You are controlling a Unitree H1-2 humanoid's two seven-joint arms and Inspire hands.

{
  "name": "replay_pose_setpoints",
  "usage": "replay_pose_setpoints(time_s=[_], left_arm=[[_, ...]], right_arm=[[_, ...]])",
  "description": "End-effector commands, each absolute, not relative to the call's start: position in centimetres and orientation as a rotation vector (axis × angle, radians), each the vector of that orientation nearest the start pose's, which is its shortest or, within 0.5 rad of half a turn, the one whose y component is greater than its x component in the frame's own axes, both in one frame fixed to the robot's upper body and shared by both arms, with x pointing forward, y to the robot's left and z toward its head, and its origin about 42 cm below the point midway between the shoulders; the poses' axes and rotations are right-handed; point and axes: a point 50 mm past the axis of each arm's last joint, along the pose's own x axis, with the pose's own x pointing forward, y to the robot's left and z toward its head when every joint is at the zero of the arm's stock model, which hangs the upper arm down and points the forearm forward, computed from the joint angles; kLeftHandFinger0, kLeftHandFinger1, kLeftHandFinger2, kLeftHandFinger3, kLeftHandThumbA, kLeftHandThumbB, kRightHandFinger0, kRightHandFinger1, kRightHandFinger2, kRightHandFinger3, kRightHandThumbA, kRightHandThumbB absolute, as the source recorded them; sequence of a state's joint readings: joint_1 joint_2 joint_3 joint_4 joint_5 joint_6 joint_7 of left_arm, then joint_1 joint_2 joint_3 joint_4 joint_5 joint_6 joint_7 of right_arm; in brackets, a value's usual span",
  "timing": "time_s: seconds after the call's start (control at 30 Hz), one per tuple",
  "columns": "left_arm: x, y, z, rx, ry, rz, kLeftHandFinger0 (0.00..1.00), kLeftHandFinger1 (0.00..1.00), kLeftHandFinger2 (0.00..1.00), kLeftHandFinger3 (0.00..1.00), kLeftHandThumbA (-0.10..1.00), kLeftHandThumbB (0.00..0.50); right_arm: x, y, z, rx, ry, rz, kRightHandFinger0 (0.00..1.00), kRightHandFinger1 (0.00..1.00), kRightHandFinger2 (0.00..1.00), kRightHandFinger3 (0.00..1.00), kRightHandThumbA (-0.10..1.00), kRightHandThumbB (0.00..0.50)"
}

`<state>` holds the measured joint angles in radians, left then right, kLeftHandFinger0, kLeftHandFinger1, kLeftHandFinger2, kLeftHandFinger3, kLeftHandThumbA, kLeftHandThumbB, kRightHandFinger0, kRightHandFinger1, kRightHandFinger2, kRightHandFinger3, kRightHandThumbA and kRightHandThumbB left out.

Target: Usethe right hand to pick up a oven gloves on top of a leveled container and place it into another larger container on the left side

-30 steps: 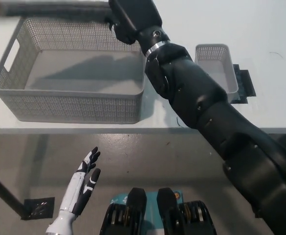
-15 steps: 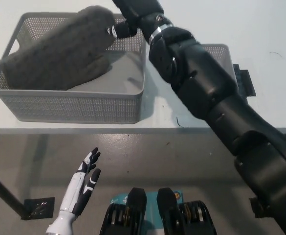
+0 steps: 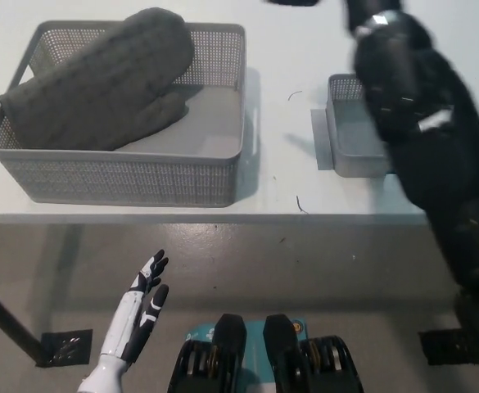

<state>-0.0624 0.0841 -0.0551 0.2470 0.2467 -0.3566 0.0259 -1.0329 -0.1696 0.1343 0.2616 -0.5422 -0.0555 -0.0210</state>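
A grey oven glove (image 3: 100, 78) lies inside the large grey mesh container (image 3: 124, 176) on the left of the white table, with its cuff resting over the left rim. Nothing is holding it. My black right arm (image 3: 423, 139) is blurred and rises over the small grey container (image 3: 345, 155) on the right, hiding part of it. Of my right hand (image 3: 292, 2) only a dark sliver shows at the top edge, well clear of the glove. My white left hand (image 3: 137, 315) rests low at the lower left, below the table edge, open and holding nothing.
The white table's front edge (image 3: 223, 217) runs across the middle of the view, with grey floor below it. A bare strip of table separates the two containers. A dark table leg (image 3: 10, 327) slants at the lower left.
The right hand has let go of the glove, which now rests in the large container. The right arm has swung right, over the small container. The left hand has stayed still.
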Motion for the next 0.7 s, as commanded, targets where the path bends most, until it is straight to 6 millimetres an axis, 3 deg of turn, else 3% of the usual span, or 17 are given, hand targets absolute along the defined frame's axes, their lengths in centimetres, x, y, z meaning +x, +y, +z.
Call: replay_pose_setpoints(time_s=[0.0,0.1,0.17,0.2,0.23,0.27,0.3,0.37,0.43,0.53,0.6,0.67], left_arm=[[29.7,21.7,7.9,0.323,-0.247,-0.122,1.0,1.0,1.0,1.0,1.0,0.118],[29.8,22.0,7.9,0.32,-0.244,-0.117,1.0,1.0,1.0,1.0,1.0,0.12],[29.7,21.7,7.7,0.317,-0.236,-0.124,1.0,1.0,1.0,1.0,1.0,0.12],[29.7,21.7,7.7,0.317,-0.236,-0.126,1.0,1.0,1.0,1.0,1.0,0.119],[29.7,21.6,7.7,0.316,-0.234,-0.123,1.0,1.0,1.0,1.0,1.0,0.11],[29.8,21.5,7.7,0.316,-0.234,-0.122,1.0,1.0,1.0,1.0,1.0,0.108],[29.7,21.4,7.6,0.324,-0.234,-0.12,1.0,1.0,1.0,1.0,1.0,0.097],[29.4,21.2,7.3,0.317,-0.226,-0.12,1.0,1.0,1.0,1.0,1.0,0.111],[29.3,21.2,7.2,0.318,-0.226,-0.124,1.0,1.0,1.0,1.0,1.0,0.106],[29.0,21.2,7.0,0.31,-0.217,-0.127,1.0,1.0,1.0,1.0,1.0,0.112],[29.0,21.2,7.0,0.301,-0.224,-0.125,1.0,1.0,1.0,1.0,1.0,0.101],[29.0,21.2,7.0,0.298,-0.221,-0.123,1.0,1.0,1.0,1.0,1.0,0.109]], right_arm=[[36.5,-27.7,51.0,-0.39,-1.26,-0.218,1.0,1.0,1.0,1.0,1.0,0.269],[34.8,-29.3,47.3,-0.372,-1.236,-0.263,1.0,1.0,1.0,1.0,1.0,0.237],[33.2,-30.1,42.1,-0.348,-1.181,-0.275,1.0,1.0,1.0,1.0,1.0,0.216],[33.0,-30.2,41.4,-0.349,-1.171,-0.276,1.0,1.0,1.0,1.0,1.0,0.213],[32.7,-30.1,37.4,-0.384,-1.11,-0.262,1.0,1.0,1.0,1.0,1.0,0.168],[32.6,-30.1,36.3,-0.393,-1.093,-0.253,1.0,1.0,1.0,1.0,1.0,0.16],[32.1,-29.8,32.9,-0.39,-1.022,-0.203,1.0,1.0,1.0,1.0,1.0,0.134],[31.4,-28.8,27.8,-0.343,-0.929,-0.119,1.0,1.0,1.0,1.0,1.0,0.156],[30.8,-27.7,25.3,-0.339,-0.87,-0.097,1.0,1.0,1.0,1.0,1.0,0.187],[29.8,-26.5,22.3,-0.372,-0.808,-0.083,1.0,1.0,1.0,1.0,1.0,0.176],[29.6,-25.0,19.3,-0.38,-0.717,-0.053,1.0,1.0,1.0,1.0,1.0,0.194],[29.5,-24.1,17.6,-0.357,-0.654,0.005,1.0,1.0,1.0,1.0,1.0,0.198]])
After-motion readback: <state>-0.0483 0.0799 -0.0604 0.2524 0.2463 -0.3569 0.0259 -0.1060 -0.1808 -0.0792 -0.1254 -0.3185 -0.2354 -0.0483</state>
